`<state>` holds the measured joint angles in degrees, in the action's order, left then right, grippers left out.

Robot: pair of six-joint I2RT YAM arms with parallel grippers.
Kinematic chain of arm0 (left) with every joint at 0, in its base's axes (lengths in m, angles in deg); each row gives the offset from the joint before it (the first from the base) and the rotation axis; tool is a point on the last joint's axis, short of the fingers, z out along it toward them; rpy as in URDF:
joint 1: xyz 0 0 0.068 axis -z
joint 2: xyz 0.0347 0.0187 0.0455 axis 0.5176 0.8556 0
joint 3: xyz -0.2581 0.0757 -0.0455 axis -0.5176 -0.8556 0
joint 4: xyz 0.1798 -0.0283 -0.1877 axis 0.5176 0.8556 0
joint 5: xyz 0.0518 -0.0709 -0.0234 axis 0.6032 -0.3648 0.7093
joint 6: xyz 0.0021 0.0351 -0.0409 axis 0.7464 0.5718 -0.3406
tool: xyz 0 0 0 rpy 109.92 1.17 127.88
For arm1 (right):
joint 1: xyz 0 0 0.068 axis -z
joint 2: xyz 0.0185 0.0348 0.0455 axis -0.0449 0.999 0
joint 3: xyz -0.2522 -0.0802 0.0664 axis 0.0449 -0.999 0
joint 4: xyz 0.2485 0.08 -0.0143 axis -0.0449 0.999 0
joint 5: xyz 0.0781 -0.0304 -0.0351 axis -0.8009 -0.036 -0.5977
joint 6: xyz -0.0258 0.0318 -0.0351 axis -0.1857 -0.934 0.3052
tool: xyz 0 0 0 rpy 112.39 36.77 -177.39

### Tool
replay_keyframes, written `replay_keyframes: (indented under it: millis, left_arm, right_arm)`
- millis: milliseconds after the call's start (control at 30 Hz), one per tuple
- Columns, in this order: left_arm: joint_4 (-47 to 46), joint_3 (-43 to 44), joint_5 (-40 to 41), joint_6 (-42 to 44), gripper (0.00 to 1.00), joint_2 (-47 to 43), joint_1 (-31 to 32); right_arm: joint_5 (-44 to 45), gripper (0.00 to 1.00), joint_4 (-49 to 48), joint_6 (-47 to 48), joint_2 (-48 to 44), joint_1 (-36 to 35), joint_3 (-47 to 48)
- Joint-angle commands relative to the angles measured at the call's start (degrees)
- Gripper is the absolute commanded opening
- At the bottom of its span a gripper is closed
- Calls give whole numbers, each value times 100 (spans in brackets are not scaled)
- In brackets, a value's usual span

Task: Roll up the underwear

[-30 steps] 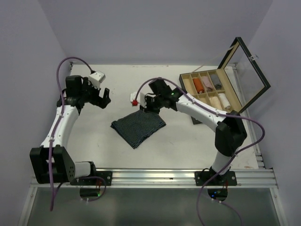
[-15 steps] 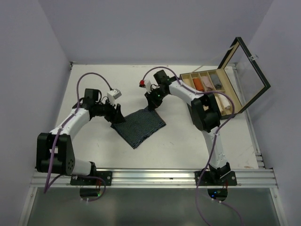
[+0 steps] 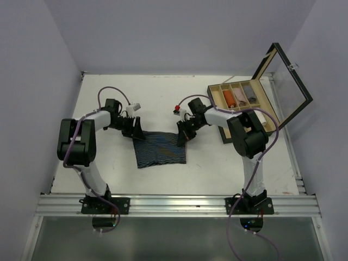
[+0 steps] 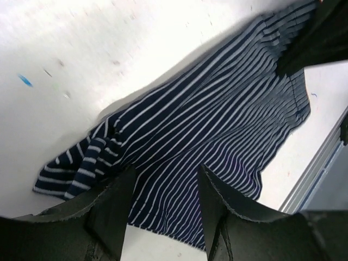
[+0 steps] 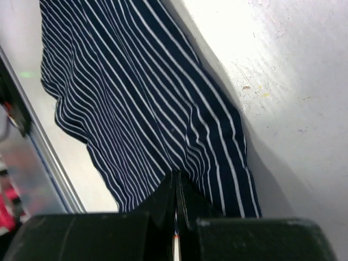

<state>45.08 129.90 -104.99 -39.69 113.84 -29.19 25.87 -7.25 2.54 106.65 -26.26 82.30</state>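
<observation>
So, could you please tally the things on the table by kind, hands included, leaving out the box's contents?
Striped navy underwear: 1
Wooden box with glass lid: 1
Hands: 2, the left hand and the right hand
Total: 4

navy underwear [image 3: 160, 148] rotated, edges now squared

Seen from overhead, the two far corners of the navy striped underwear [image 3: 160, 148] lie beneath the left hand [image 3: 132, 128] and the right hand [image 3: 182, 136], so contact there cannot be made out. From the left wrist, the cloth's near edge is hidden behind that hand's fingers [image 4: 111, 212], and a dark blurred shape [image 4: 321, 32] covers its far corner. From the right wrist, the cloth runs off the top edge and vanishes behind the closed fingers [image 5: 152, 223]. The rolls [image 3: 229, 98] in the wooden box [image 3: 216, 101], at the far right corner of the surface [image 3: 217, 163], are too small to identify.
</observation>
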Motion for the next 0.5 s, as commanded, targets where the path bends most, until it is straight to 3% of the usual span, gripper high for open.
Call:
replay_keyframes:
  millis: [0,133,200,300,467]
  left_arm:
    - [24,531,714,321,55,427,-127]
    - [472,1383,127,1014,61,568,-180]
    - [815,1508,-311,1585,65,306,-189]
    - [1175,1351,-612,2464,68,-273,-189]
    - [1482,666,-719,3929,70,-1180,-189]
  right_arm:
    - [-34,0,-881,-1392,-220,-16,-558]
    - [-280,0,-1137,-1773,-518,-16,-594]
    - [-237,7,-901,-1346,-694,-8,-445]
    - [-201,22,-374,-730,-1168,-8,-155]
    - [-411,24,-179,-332,-1591,-25,-329]
